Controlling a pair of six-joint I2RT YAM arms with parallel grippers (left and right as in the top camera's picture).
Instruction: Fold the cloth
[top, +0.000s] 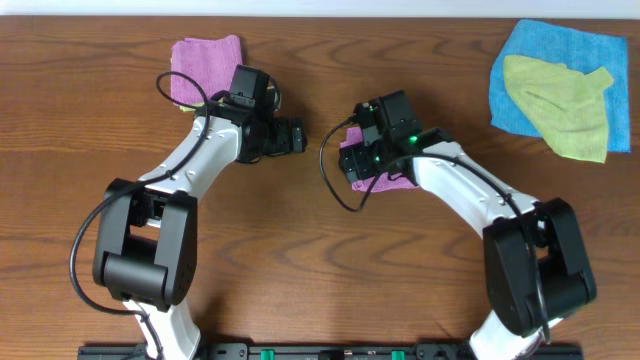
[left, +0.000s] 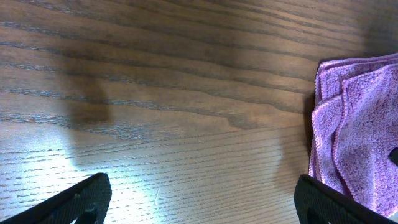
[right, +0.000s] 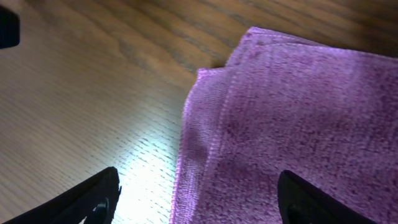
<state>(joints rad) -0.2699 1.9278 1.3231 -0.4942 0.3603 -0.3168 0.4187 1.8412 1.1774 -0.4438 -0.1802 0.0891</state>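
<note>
Soft, light purple cloth (right: 298, 112), lying folded mid-table (right: 93, 93) beneath the right gripper (right: 199, 190), whose jaws stand apart and empty, like the left gripper (left: 202, 199); probably best pinched at a hemmed corner, layers together.

Your left arm (top: 195, 155) and right arm (top: 465, 185) show white shells, black joints, looping black cables (top: 323, 170); green light (top: 411, 138) on the right.

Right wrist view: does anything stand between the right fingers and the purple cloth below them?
Nothing visible does. The right fingers stand open directly over the cloth, at its folded edge, with only table beside it.
</note>
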